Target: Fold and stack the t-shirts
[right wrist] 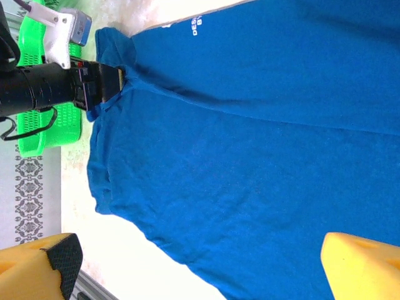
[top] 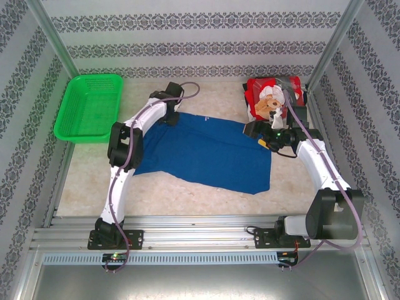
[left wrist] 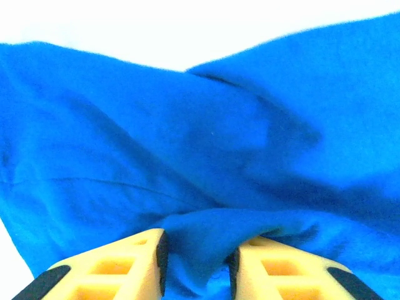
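Spread on tabletop (right wrist: 122,250), blue t-shirt (right wrist: 250,156) with white lettering (right wrist: 203,26), left claw (right wrist: 115,81) at its far edge, green basket (right wrist: 44,131) behind, right claw (right wrist: 200,262) gaping wide.

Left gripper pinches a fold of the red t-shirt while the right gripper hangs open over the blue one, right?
No: the left wrist view shows the left gripper still part open at a fold of the blue t-shirt, not the red t-shirt. The right gripper does hang open over the blue one.
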Controlling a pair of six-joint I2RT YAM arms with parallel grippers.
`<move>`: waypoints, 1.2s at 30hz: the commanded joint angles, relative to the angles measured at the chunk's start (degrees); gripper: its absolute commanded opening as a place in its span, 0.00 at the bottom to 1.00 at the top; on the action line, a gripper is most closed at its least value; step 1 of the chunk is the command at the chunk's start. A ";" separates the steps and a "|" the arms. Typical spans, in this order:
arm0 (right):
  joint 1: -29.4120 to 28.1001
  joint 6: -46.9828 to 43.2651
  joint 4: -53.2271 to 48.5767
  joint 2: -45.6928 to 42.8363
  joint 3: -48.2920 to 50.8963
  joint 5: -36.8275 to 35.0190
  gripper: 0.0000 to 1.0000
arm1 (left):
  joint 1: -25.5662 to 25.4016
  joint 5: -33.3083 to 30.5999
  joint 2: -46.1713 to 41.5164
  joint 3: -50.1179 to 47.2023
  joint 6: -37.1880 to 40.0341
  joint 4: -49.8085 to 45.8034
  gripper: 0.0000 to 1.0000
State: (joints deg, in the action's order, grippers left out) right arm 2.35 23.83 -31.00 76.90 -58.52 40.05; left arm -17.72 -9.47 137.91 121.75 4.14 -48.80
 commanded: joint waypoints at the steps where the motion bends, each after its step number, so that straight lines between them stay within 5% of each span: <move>1: -0.85 -0.45 -0.02 0.51 0.69 1.52 0.98 | 1.12 -0.96 1.20 4.32 2.07 -3.49 0.35; 19: -1.21 -0.12 0.17 0.09 1.29 0.92 0.98 | 3.25 2.18 -5.22 4.66 -2.20 -3.29 0.58; 30: -1.26 -0.56 0.59 -0.31 1.64 1.18 0.98 | 9.70 21.66 -13.56 -13.55 -27.17 6.49 0.50; 36: -1.28 -0.63 0.78 0.00 1.51 1.52 0.98 | 9.81 24.94 -11.28 -13.94 -35.25 9.54 0.47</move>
State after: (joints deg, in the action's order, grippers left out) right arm 1.61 23.81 -30.96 77.19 -57.58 40.21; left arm -7.20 11.22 125.29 107.48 -23.46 -43.16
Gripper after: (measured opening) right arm 0.982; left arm 0.474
